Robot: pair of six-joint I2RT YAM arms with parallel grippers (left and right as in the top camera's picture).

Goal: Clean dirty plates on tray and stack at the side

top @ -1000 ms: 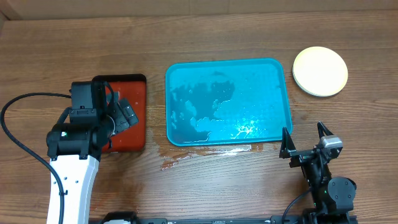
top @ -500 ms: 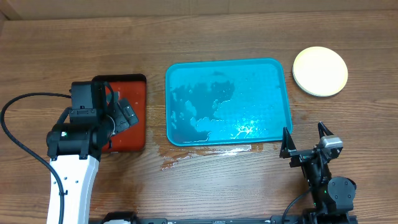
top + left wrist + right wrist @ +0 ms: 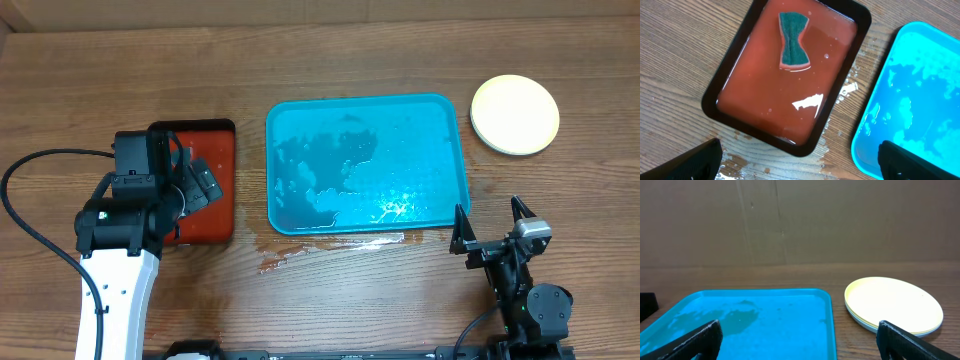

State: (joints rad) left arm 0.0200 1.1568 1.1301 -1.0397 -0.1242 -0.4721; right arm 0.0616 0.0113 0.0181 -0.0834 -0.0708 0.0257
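Hanging low at the table's near edge, the right gripper (image 3: 488, 222) has its fingers spread wide with nothing between them. The left gripper (image 3: 197, 186), likewise spread and bare, hovers over the red tray (image 3: 755, 95), where a green sponge (image 3: 793, 41) lies in liquid. Just beside that, the turquoise tray (image 3: 400, 130) sits wet. Beyond its far right corner, on the table (image 3: 400, 40), the plates (image 3: 514, 114) rest stacked, apart from it.

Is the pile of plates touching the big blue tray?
Apart. The overhead view shows a strip of bare table between the plates and the tray; the right wrist view shows the same gap.
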